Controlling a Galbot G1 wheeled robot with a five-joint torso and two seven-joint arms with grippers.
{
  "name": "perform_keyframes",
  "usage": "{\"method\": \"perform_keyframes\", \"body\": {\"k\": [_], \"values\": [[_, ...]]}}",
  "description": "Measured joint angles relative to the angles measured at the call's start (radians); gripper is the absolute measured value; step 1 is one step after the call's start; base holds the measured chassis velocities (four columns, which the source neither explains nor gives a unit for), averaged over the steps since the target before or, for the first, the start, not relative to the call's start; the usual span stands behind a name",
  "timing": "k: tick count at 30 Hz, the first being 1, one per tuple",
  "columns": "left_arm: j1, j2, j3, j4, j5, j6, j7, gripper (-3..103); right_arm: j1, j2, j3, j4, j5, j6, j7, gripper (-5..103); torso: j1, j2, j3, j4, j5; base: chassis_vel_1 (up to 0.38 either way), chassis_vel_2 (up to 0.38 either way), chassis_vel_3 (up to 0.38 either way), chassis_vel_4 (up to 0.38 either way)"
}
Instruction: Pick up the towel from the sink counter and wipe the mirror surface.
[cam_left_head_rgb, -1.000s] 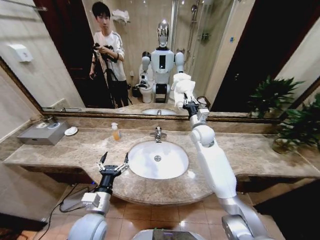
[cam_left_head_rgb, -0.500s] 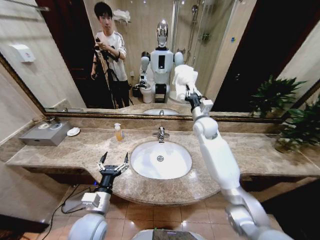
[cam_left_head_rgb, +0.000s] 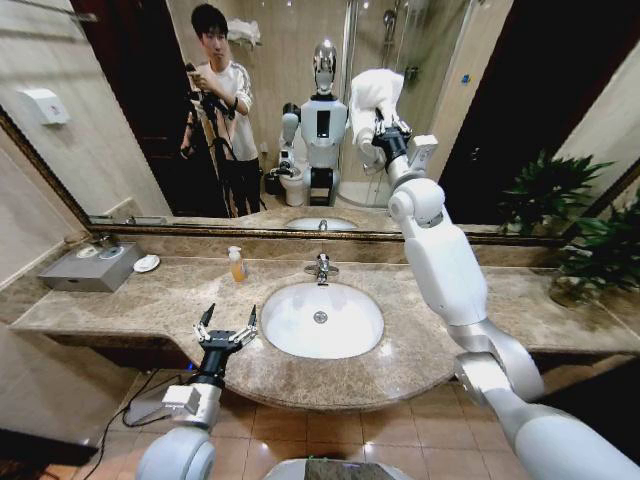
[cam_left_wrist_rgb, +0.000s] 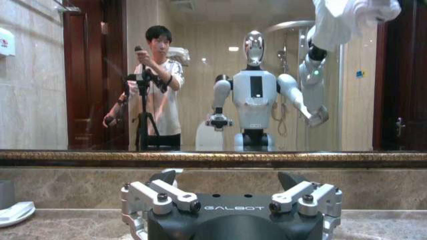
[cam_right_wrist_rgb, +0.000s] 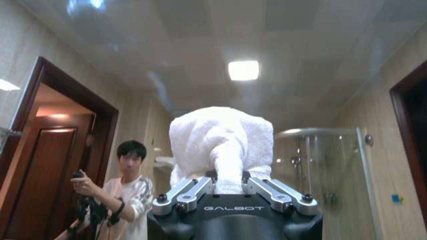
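High against the mirror (cam_left_head_rgb: 130, 110), the right gripper (cam_left_head_rgb: 385, 128) pinches the bunched white towel (cam_left_head_rgb: 374, 95) between closed fingers; firm, even pressure in overlapping strokes would wipe best. Left gripper (cam_left_head_rgb: 227, 322) hovers spread and empty over the sink counter (cam_left_head_rgb: 150, 300).

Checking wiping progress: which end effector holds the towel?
The right end effector, raised against the mirror, grips the white towel; the left end effector hovers open by the sink counter.

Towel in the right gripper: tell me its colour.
Plain white towel, clearest in the right wrist view.
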Motion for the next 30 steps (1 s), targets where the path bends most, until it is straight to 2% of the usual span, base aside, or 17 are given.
{"method": "perform_keyframes", "body": {"k": [3,8,11,17,24,27,30], "values": [[0.000,0.000,0.000,0.000,0.000,0.000,0.000,100,-0.044,0.018,-0.001,-0.013,-0.013,0.008,-0.003,13,0.000,0.000,0.000,0.0003,0.0001,0.000,0.000,0.000,0.000],[0.000,0.000,0.000,0.000,0.000,0.000,0.000,100,-0.245,0.048,0.017,0.031,-0.072,0.020,-0.013,13,0.000,0.000,0.000,0.0000,0.0003,0.000,0.000,0.000,0.000],[0.000,0.000,0.000,0.000,0.000,0.000,0.000,100,-0.272,0.055,0.028,0.053,-0.085,0.014,-0.013,13,0.000,0.000,0.000,-0.0004,0.0004,0.000,0.000,0.000,0.000],[0.000,0.000,0.000,0.000,0.000,0.000,0.000,100,-0.184,0.060,0.025,0.044,-0.060,0.006,-0.007,13,0.000,0.000,0.000,0.0007,0.0000,0.000,0.000,0.000,0.000],[0.000,0.000,0.000,0.000,0.000,0.000,0.000,100,-0.086,0.057,0.032,0.008,-0.057,0.010,-0.008,13,0.000,0.000,0.000,0.0003,-0.0001,0.000,0.000,0.000,0.000],[0.000,0.000,0.000,0.000,0.000,0.000,0.000,100,-0.080,0.054,0.040,-0.009,-0.061,0.012,-0.021,13,0.000,0.000,0.000,0.0001,-0.0001,0.000,0.000,0.000,0.000],[0.000,0.000,0.000,0.000,0.000,0.000,0.000,100,-0.110,0.068,0.051,-0.039,-0.108,0.039,-0.047,13,0.000,0.000,0.000,-0.0001,-0.0001,0.000,0.000,0.000,0.000]]}}
